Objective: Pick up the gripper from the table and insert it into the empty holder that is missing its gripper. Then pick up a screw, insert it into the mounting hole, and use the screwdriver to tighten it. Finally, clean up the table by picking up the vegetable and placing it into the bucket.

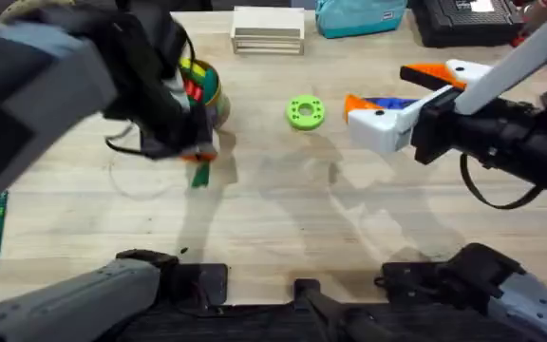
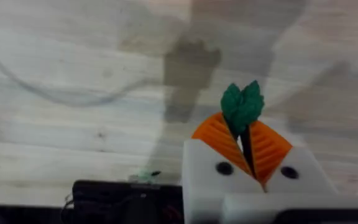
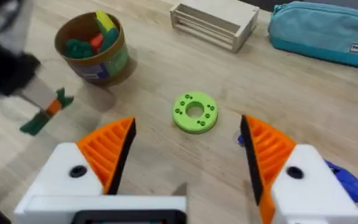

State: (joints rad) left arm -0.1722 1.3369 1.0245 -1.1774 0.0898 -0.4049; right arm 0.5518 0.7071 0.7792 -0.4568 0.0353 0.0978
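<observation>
green vegetable (image 2: 242,107) pinched upright (leaves up) near bucket (image 3: 94,48).

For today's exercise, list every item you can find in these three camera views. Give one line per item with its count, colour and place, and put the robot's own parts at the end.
vegetable: one, dark green, pinched in the left gripper above the table.
bucket: one, tan rim, far left of the table, holding green, red and yellow toys.
ring disc: one, bright green, table centre.
screwdriver: one, blue, on the table beside the right gripper.
wooden rack: one, pale wood, far edge.
pouch: one, teal, far edge, right of the rack.
table: one, light wood.
left gripper: one, white mounts, orange pads, closed on the vegetable.
right gripper: one, white mounts, orange pads, open.
</observation>
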